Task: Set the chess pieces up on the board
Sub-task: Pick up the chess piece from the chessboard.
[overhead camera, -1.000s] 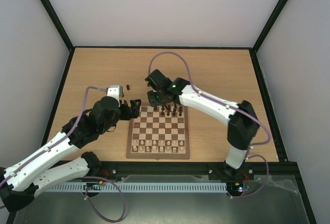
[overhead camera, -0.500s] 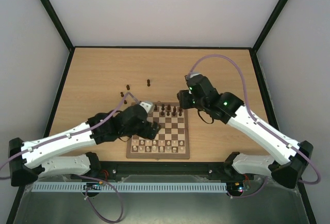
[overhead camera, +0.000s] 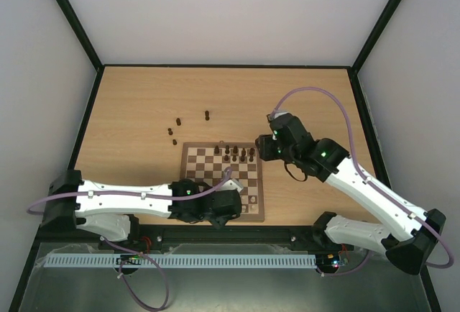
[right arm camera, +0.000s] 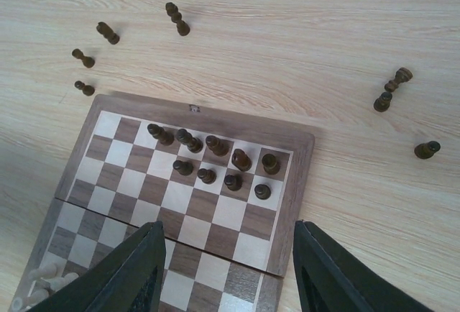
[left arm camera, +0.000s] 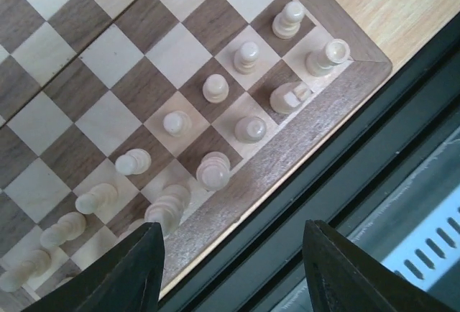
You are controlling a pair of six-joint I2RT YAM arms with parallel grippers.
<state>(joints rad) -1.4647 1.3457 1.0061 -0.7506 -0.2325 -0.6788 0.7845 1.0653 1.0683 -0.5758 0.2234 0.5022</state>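
Note:
The board (overhead camera: 210,171) lies at the table's near middle. Several dark chess pieces (right arm camera: 217,145) stand in two rows at its far right (overhead camera: 237,154). Loose dark pieces lie on the table beyond the far left corner (overhead camera: 175,131), and three more lie right of the board (right arm camera: 397,80). My right gripper (right arm camera: 226,269) hovers open and empty above the board's right half (right arm camera: 215,211), by its far right corner (overhead camera: 263,147). My left gripper (left arm camera: 237,269) is open and empty over the middle of the board's near edge, low at the table's front (overhead camera: 230,205).
Cream chessmen (left arm camera: 215,88) fill the two near rows of the board. A black rail (left arm camera: 338,168) runs just past the board's near edge, under my left fingers. Grey walls close in the table on three sides.
My left arm swung from the board's far left corner back to the middle of its near edge, and its jaws narrowed. My right arm drew back rightward off the far row, uncovering a loose piece.

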